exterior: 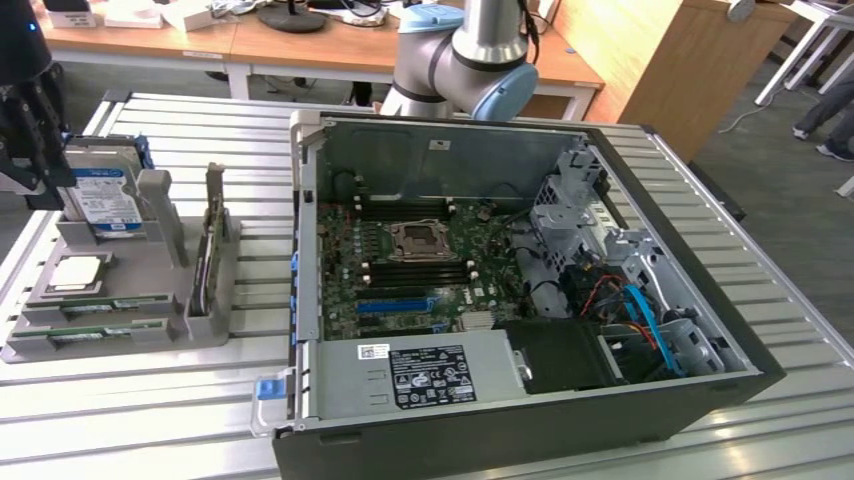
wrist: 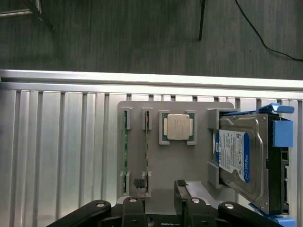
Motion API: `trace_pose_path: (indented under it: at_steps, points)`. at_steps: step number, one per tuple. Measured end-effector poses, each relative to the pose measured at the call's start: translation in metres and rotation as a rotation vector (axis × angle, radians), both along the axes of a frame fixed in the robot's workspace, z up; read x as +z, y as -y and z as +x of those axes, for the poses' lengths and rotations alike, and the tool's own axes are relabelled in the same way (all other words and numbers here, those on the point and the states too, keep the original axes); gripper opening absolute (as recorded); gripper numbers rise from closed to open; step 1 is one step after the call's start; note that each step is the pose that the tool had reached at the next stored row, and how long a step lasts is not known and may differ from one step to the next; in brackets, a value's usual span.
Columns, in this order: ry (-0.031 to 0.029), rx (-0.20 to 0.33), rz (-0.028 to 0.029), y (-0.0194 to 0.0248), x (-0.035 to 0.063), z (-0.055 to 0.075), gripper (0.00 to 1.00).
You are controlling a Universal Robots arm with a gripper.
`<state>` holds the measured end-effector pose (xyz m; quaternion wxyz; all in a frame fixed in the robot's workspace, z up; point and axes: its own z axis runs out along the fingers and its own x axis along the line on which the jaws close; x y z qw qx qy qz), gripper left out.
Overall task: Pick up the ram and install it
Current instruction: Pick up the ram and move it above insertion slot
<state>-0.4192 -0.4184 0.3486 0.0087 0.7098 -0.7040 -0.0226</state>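
Observation:
Two ram sticks [wrist: 125, 156] [wrist: 147, 151] stand on edge in the slots of a grey holder [wrist: 161, 165], their thin green boards side by side. In the exterior view the ram [exterior: 100, 305] lies in the holder's near slots at that view's left. My gripper [wrist: 158, 189] hovers above the holder, its two black fingers [wrist: 137, 189] apart with nothing between them. One finger hangs close to the end of the nearer stick. The gripper's dark body [exterior: 30, 150] hangs at the exterior view's far left, over the holder [exterior: 160, 330].
The holder also carries a silver processor chip [wrist: 177, 127], a hard drive [wrist: 241, 161] with a blue-white label and an upright card [exterior: 207, 240]. An open computer case [exterior: 534, 400] lies on the slatted metal table [exterior: 134, 420]; black memory slots [exterior: 400, 265] flank its processor socket [exterior: 418, 240].

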Motion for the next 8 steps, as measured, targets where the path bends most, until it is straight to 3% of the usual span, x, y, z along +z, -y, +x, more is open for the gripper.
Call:
trace_pose_path:
  at_steps: [8]
  points:
    - [0.0, 0.0, 0.0, 0.0, -0.0095, 0.0, 0.37]
